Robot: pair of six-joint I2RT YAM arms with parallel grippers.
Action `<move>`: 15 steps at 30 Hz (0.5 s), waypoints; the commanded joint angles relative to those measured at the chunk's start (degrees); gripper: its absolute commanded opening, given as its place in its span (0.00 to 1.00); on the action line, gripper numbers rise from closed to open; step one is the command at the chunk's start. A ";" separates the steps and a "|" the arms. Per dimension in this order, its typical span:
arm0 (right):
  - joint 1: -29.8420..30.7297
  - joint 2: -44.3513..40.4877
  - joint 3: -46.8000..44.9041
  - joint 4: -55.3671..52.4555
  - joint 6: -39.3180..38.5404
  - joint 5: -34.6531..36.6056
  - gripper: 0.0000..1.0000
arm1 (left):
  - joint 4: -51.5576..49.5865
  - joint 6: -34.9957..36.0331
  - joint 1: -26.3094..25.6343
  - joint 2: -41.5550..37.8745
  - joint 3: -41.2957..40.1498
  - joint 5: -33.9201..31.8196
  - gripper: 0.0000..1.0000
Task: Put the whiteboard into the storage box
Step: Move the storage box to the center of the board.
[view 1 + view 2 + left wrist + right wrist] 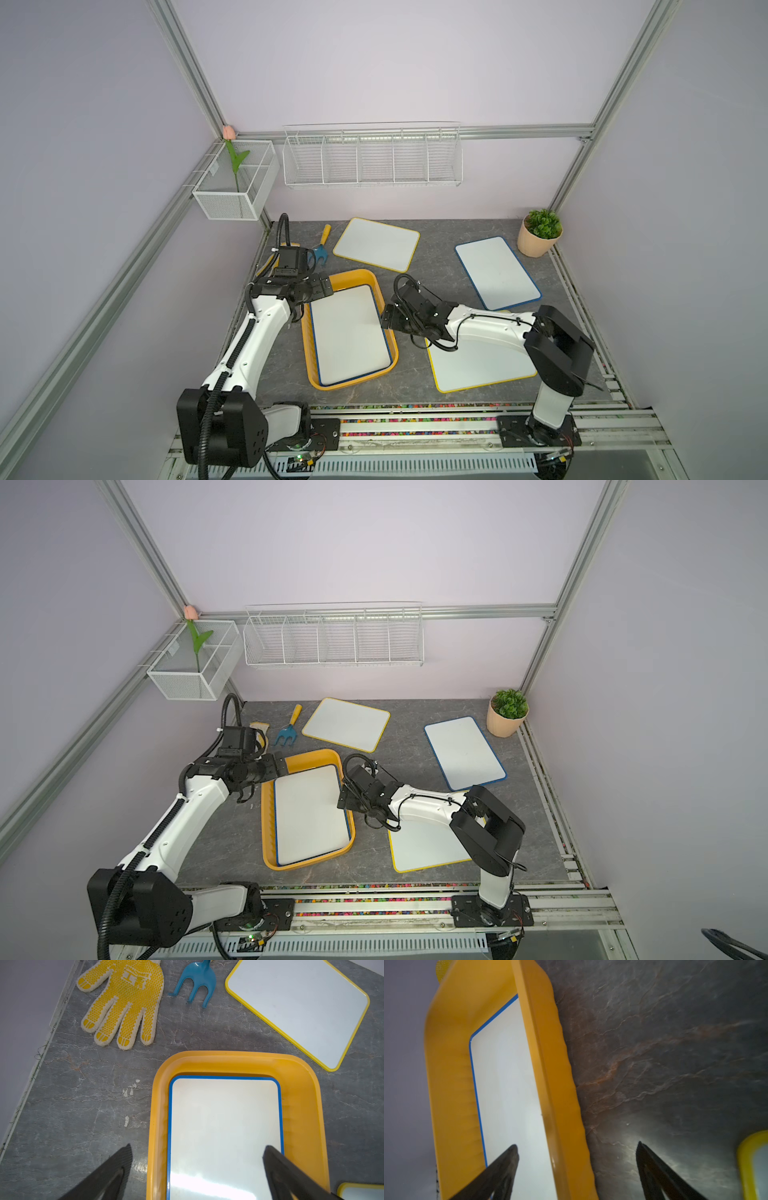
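Black fingers of the left claw and the right claw sit closest to the wrist lenses. Each pair is spread wide and grips nothing.

The whiteboard, blue-framed, lies inside the storage box. It sits toward the near wall, leaving a strip of orange floor bare at the far end. It appears seated flat, though the right wrist view is blurred and its right edge cannot be confirmed below the rim.

Each claw straddles a long wall of the box, one finger over the board and one over the counter. Judged a release posture: placement looks complete for this board. Fit is tight along both long sides.

Outward:
- The near yellow-framed board lies partly under the right arm, just beside the box.
- The far yellow-framed board and the spare blue-framed board lie well apart.
- The glove and the garden fork lie beyond the left claw.

Open room lies above the box; a straight lift should clear both rims.
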 commanded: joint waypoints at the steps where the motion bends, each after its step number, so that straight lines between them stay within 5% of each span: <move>1: 3.35 2.59 2.32 4.39 7.66 -2.22 0.90 | -0.90 0.24 0.35 0.38 -0.50 0.09 0.99; 8: 6.14 6.31 4.78 8.92 9.55 -4.61 0.90 | -0.92 0.24 0.35 0.14 -0.67 -0.11 0.99; 15: 4.37 -0.38 1.13 5.31 5.73 0.71 0.89 | -0.78 0.23 0.35 0.06 -0.65 0.31 0.99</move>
